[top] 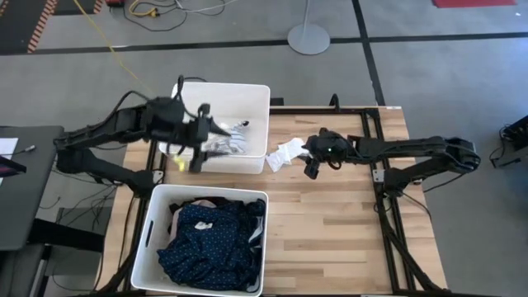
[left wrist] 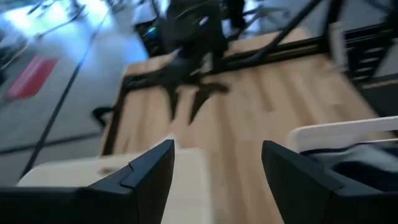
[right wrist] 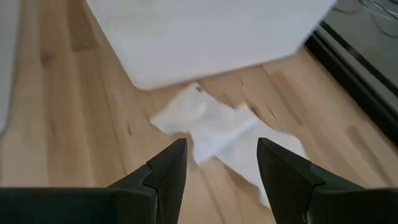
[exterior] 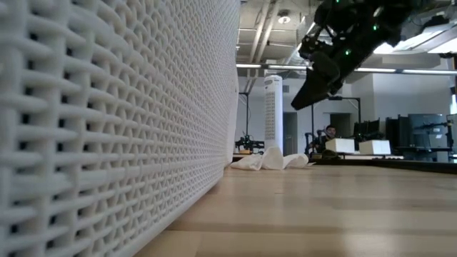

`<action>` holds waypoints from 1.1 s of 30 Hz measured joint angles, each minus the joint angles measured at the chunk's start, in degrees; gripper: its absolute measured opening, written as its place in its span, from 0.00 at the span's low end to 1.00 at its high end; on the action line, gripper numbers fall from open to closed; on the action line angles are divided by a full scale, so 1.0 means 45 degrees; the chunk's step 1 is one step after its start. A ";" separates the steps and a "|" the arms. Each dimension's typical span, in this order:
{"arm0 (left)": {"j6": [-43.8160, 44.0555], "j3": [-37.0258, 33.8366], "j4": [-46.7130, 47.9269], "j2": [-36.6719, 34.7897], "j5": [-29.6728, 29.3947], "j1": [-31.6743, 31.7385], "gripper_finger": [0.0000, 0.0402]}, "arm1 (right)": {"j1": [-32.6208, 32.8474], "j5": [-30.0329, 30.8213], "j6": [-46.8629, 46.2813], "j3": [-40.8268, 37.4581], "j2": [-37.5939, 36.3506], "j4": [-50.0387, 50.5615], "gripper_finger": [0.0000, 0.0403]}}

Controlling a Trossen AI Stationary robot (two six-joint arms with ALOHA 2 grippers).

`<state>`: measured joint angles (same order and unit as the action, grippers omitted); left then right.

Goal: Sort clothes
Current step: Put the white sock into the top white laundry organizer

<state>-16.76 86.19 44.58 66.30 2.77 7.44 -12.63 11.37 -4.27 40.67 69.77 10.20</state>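
At the frame's bottom a bin [top: 161, 216] holds the navy dotted piece [top: 213, 238], farther up the right gripper [top: 311, 164] hangs with jaws released beside the white sock [top: 286, 153] on the worktop [top: 330, 223], while the left gripper [top: 200, 138], jaws parted and empty, hovers over the upper bin [top: 252, 95], seemingly holding striped socks [top: 227, 142].
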 joint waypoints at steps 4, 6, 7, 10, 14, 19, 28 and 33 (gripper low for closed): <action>0.0424 -0.0021 -0.0058 0.0007 -0.0786 -0.1940 0.59 | -0.0402 -0.0699 -0.0006 -0.0744 0.0400 -0.1753 0.52; 0.0632 -0.0249 -0.0168 0.0010 -0.1045 -0.2874 0.59 | -0.0521 -0.1152 -0.0060 -0.0953 0.0908 -0.2661 0.52; 0.0699 -0.0382 -0.0207 0.0032 -0.1280 -0.3340 0.59 | -0.0577 -0.1359 -0.0045 -0.1036 0.1233 -0.2988 0.52; 0.0911 -0.0901 -0.0451 0.0131 -0.2723 -0.4614 0.59 | -0.0654 -0.1659 0.0013 -0.1069 0.2397 -0.3619 0.52; 0.1271 -0.1579 -0.0453 0.0115 -0.4314 -0.5929 0.59 | -0.0659 -0.1719 0.0112 -0.1065 0.3626 -0.4175 0.52; 0.2146 -0.2252 -0.0599 0.0126 -0.4643 -0.6914 0.59 | -0.0645 -0.2224 0.0242 -0.1065 0.4730 -0.5334 0.52; 0.2015 -0.3246 -0.1828 0.0109 -0.5574 -0.8156 0.59 | -0.0951 -0.1826 0.0470 -0.1065 0.5578 -0.6565 0.27; 0.2033 -0.3771 -0.1842 0.0046 -0.6119 -0.8469 0.59 | -0.0535 -0.0964 0.1029 -0.0971 0.4746 -0.6156 0.03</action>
<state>-7.61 69.22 36.29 66.51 -24.76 -30.67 -15.04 7.03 0.37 36.30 91.13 -17.50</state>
